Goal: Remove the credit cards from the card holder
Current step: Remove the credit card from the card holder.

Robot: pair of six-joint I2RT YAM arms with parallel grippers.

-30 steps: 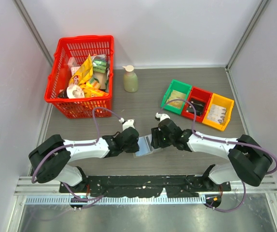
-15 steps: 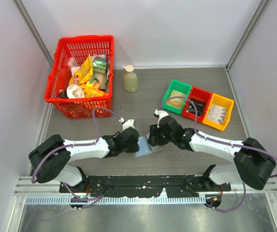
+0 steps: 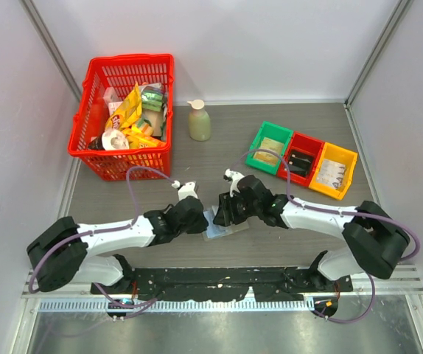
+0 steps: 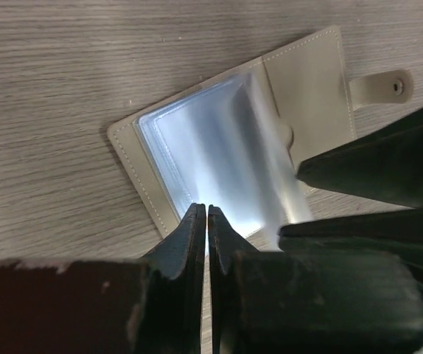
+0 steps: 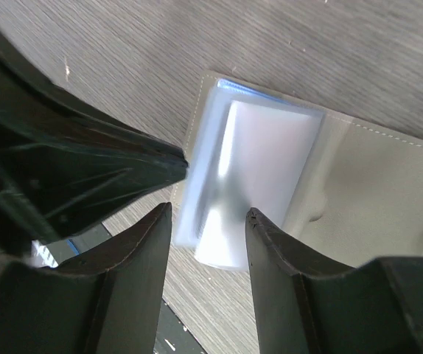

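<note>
While my closed left jaws move just above the open card holder (image 4: 226, 155) on the tabletop (image 4: 49, 66), my open right jaws straddle its clear sleeve (image 5: 263, 162); next I must pinch a card edge.

- You will find no legible text, brand, number or sign in any view.
- Print on the packets (image 3: 129, 109) in the red basket (image 3: 119, 164) is too small for you to read.
</note>
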